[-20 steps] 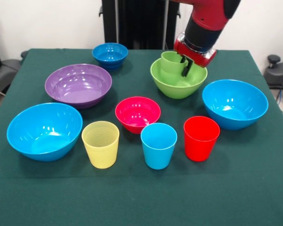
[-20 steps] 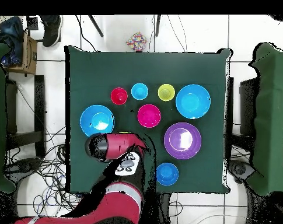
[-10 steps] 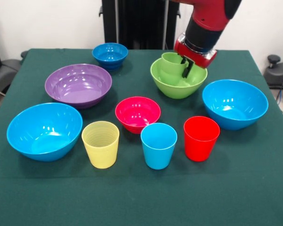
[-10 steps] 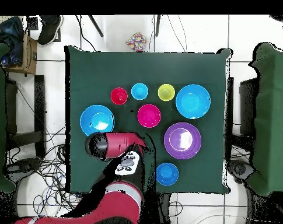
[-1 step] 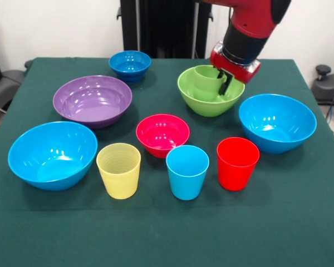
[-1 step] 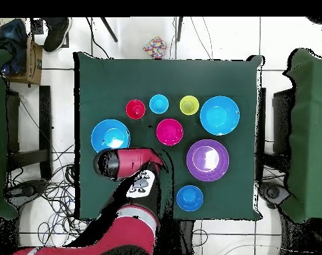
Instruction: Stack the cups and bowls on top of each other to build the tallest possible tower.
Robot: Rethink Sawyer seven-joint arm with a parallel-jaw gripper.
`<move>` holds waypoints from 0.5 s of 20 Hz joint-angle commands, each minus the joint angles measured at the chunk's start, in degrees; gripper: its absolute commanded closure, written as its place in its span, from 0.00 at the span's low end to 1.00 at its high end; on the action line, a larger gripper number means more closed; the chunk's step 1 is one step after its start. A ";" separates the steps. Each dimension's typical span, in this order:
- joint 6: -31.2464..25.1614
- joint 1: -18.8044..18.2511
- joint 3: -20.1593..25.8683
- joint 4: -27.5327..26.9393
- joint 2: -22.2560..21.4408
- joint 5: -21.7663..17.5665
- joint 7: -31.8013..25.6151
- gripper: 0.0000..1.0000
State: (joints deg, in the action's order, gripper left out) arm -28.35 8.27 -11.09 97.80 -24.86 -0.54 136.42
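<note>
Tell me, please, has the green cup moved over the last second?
Yes. The green cup has sunk lower and shifted slightly right inside the lime-green bowl, which stayed put; the gripper went with it.

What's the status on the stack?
Claw on the green cup's rim, cup sitting low in the lime bowl. Other cups and bowls loose on the table, unstacked. Nothing in the way.

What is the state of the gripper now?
Gripper: closed on the rim of the green cup, which sits inside the lime-green bowl.
</note>
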 commanded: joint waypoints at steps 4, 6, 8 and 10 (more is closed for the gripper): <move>-1.80 1.51 4.74 -3.88 2.10 1.90 5.54 1.00; -1.71 1.58 4.53 -4.06 2.31 1.89 5.60 1.00; -1.92 1.69 4.17 -3.93 2.08 1.76 5.63 1.00; -2.71 1.67 4.15 -3.52 1.78 1.77 5.54 1.00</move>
State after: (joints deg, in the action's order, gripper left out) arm -28.37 9.05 -11.10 97.23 -23.94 -0.54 136.42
